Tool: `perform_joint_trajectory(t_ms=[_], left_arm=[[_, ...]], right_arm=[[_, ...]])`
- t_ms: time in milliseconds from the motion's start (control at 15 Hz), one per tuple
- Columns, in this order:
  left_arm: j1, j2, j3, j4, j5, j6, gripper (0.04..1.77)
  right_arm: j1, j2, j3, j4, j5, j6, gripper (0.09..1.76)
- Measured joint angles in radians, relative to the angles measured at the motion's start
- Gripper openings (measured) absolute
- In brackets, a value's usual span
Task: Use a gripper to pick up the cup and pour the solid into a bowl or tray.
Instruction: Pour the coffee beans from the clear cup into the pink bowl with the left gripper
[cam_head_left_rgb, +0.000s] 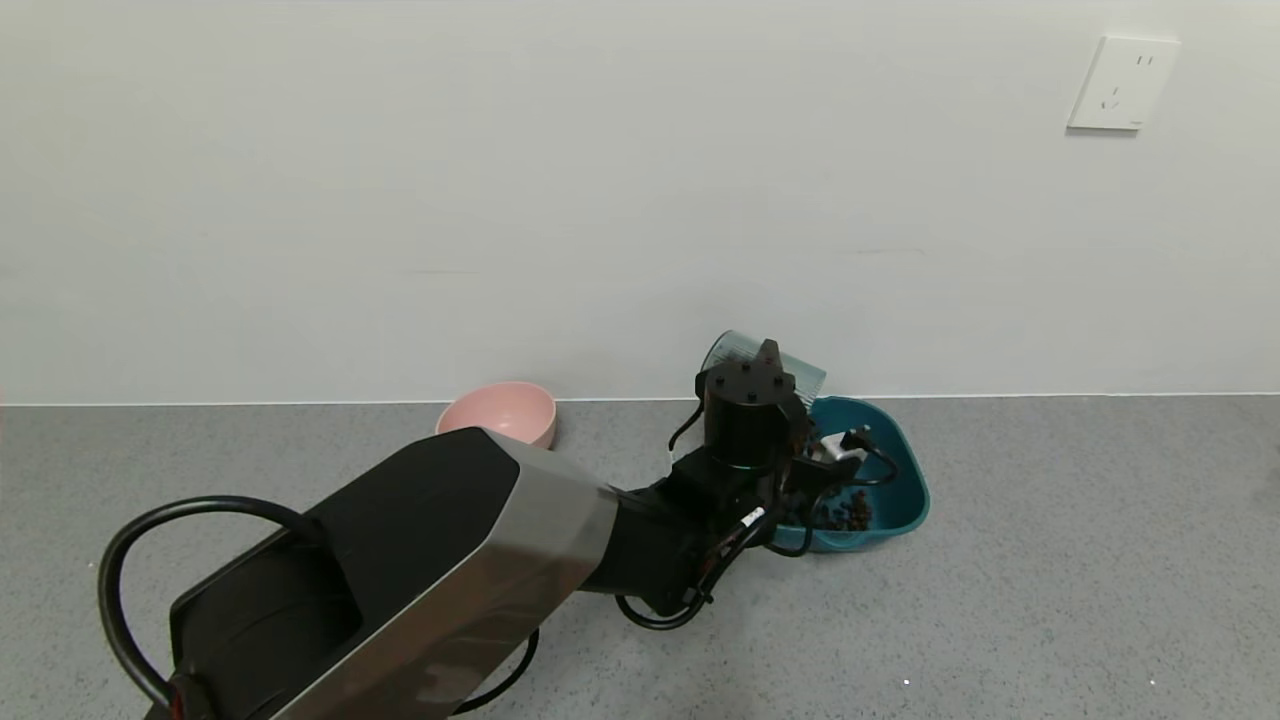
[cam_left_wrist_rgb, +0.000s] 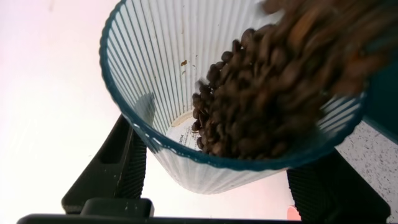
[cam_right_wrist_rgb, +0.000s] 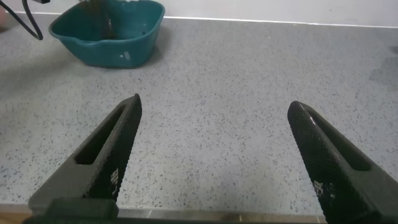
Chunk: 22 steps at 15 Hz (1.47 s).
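The left hand (cam_left_wrist_rgb: 211, 186) grips the cup (cam_head_left_rgb: 765, 362) by its ribbed body, one black finger (cam_left_wrist_rgb: 115, 168) pressed to each side of it, and holds it above the near-left part of the teal tray (cam_head_left_rgb: 905, 470). In the head view the cup is tipped hard over, its rim pointing down and to the right toward the tray, the black wrist just below it and blocking much of the tray's left side. The left wrist view looks straight into the cup's mouth — the solid (cam_left_wrist_rgb: 267, 106) is a mass of dark brown pellets sliding along the lower wall and over the teal rim, the nearest ones blurred. The upper inside wall of the cup is bare, with a single speck stuck on it.

Some pellets already lie in the tray (cam_head_left_rgb: 850, 512), gathered on its floor near the front wall. The tray sits on the grey speckled tabletop (cam_head_left_rgb: 1050, 560) close to the white wall. A pink bowl (cam_head_left_rgb: 500, 412) stands to the left of the tray, well apart from it and also near the wall.

The right hand (cam_right_wrist_rgb: 214, 162) hovers well above bare tabletop with its fingers spread wide and nothing between them — the tray shows far off in its view (cam_right_wrist_rgb: 109, 34).
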Motion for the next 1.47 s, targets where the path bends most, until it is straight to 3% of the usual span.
perform_joint_trajectory(t_ms=[1133, 1467], left_arm=[[-0.006, 0.0, 0.006, -0.001, 0.0, 0.0, 1.28], [-0.006, -0.001, 0.022, -0.058, -0.001, 0.013, 1.28]], right_arm=[[0.0, 0.0, 0.0, 0.0, 0.0, 0.0, 1.71], [0.0, 0.0, 0.0, 0.0, 0.0, 0.0, 1.71]])
